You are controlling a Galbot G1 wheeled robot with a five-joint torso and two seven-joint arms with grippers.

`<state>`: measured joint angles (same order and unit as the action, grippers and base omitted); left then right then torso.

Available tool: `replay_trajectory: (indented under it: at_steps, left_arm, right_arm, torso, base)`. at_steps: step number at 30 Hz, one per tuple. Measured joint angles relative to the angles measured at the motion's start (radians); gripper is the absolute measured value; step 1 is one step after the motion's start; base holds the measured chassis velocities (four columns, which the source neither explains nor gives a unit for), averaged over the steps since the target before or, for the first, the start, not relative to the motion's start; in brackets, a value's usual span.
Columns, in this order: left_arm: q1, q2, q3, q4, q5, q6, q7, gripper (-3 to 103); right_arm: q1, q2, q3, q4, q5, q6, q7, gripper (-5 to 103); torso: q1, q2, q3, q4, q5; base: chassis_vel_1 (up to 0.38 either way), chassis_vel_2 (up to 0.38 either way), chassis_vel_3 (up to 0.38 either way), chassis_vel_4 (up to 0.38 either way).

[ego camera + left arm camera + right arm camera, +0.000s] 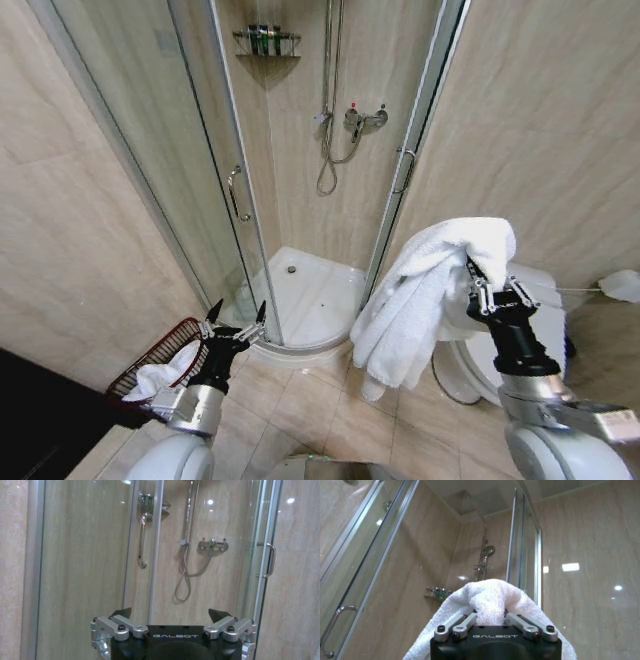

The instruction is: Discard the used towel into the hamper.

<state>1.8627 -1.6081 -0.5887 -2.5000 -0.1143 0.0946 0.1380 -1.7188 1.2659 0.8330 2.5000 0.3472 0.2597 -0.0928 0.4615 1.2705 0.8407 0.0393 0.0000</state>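
Head view: the right gripper (472, 268) pinches a bulky white terry towel (425, 295), raised in front of the white toilet (545, 345) by the glass shower cabin (300, 150). The left gripper (236, 314), fingers spread and empty, hovers just beside the dark-red wire hamper (150, 360) on the tiled floor; white cloth (160, 378) already lies inside it.
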Motion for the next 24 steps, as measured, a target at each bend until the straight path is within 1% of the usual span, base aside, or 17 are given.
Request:
replay_trajectory:
  at_steps: [2,6,24]
  left_arm:
    - [0.000,0.000,0.000,0.000,0.000,0.000,0.000,100]
    - [0.000,0.000,0.000,0.000,0.000,0.000,0.000,100]
    - [0.000,0.000,0.000,0.000,0.000,0.000,0.000,100]
  right_arm:
    - [0.001,0.001,-0.003,0.000,-0.001,0.000,0.000,14]
    - [0.001,0.002,-0.004,0.000,-0.001,0.000,0.000,14]
    - [0.019,0.002,-0.022,0.000,-0.003,0.003,-0.003,14]
  torso:
    - [0.006,0.014,0.008,0.0000,0.0000]
    - [0.009,0.020,0.011,0.0000,0.0000]
    - [0.006,0.013,0.008,0.0000,0.0000]
  base:
    - [0.000,0.000,0.000,0.000]
    - [0.000,0.000,0.000,0.000]
    - [0.000,0.000,0.000,0.000]
